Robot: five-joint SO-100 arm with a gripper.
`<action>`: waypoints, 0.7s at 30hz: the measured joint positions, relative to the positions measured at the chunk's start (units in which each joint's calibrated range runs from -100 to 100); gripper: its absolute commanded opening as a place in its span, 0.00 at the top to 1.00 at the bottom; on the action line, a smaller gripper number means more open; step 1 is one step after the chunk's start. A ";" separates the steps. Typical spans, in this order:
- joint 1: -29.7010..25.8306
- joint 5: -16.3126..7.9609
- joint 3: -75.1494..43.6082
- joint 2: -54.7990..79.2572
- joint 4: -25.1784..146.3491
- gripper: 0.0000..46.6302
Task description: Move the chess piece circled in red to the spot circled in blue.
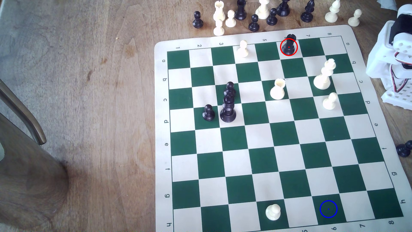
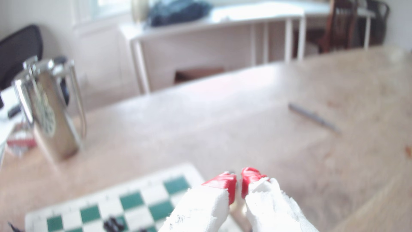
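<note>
Wooden surface (image 1: 89, 67), green-cream board (image 1: 278, 133): my hand (image 2: 238, 185) hangs high, red tips nearly together, holding nothing. Black rook-like piece (image 1: 289, 45) sits on far-row cream sq; blue-ringed sq (image 1: 328, 209) at near edge. Reach begun. Next, imo: descend w/ tips spread.

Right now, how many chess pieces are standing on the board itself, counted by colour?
Black: 4 (red-circled rook, tall black piece, black pawns)
White: 5 (white rook, tall white piece, white pawns)
Total: 9
</note>
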 measured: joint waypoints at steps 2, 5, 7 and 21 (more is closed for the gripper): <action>0.15 -0.83 -1.90 7.04 8.05 1.00; 0.29 -1.22 -2.17 13.82 13.23 0.89; -0.15 -1.90 -2.71 20.70 16.02 0.79; -0.59 -3.66 0.18 42.56 9.40 0.44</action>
